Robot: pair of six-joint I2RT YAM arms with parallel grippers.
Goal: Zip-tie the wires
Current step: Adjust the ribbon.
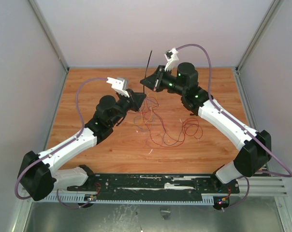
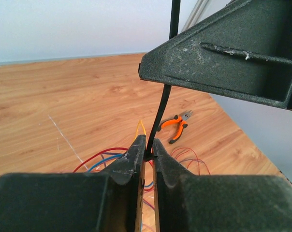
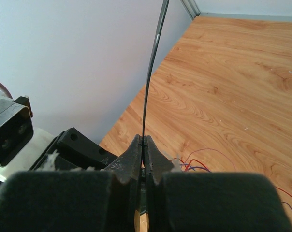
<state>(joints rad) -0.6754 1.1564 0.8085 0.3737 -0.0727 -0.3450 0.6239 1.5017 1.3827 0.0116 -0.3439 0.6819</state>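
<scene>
While matte right fingers (image 3: pixel 129 162) pinch it, the slim zip tie (image 3: pixel 148 79) curves

Your worktop (image 1: pixel 112 154) is a wood-grain board. On it the wires (image 1: pixel 160 126) sprawl near the middle in loose red, dark and purplish loops. A small white scrap (image 1: pixel 150 152) lies just beside them toward the near edge, and orange-handled pliers (image 2: pixel 175 127) lie flat nearby.

Smooth wood-grain table (image 1: pixel 97 150), glossy black plastic zip tie (image 3: pixel 148 82)
</scene>
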